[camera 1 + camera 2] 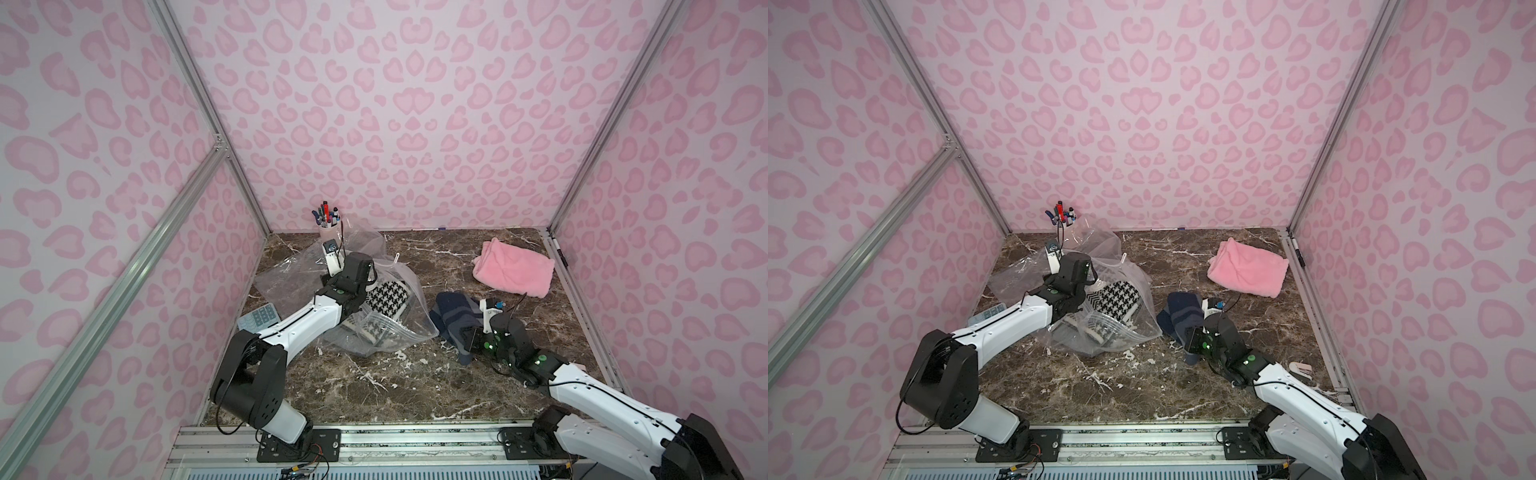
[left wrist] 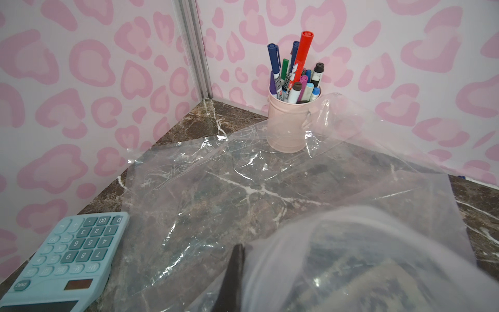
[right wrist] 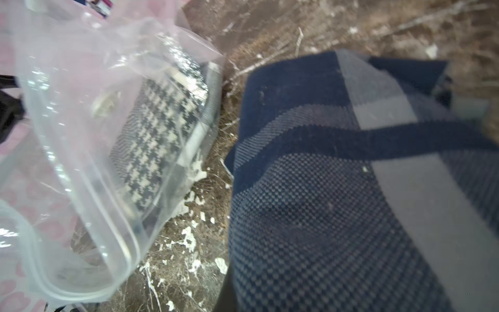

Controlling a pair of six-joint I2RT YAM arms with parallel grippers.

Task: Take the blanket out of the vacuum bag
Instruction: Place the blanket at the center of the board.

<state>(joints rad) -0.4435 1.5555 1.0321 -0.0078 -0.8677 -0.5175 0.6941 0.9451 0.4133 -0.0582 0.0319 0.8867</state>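
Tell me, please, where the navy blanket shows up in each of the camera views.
In a top view: the navy blanket lies right of centre, beside the vacuum bag.
In a top view: again just right of centre, beside the bag.
Left wrist: not in it.
Right wrist: fills the right half, close and blurred.
Shared landmark: the vacuum bag, visible in all four.

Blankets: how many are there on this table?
3. A pink blanket lies far right; a navy blanket sits by the right gripper; a houndstooth blanket is inside the vacuum bag. Another may hide in the bag.
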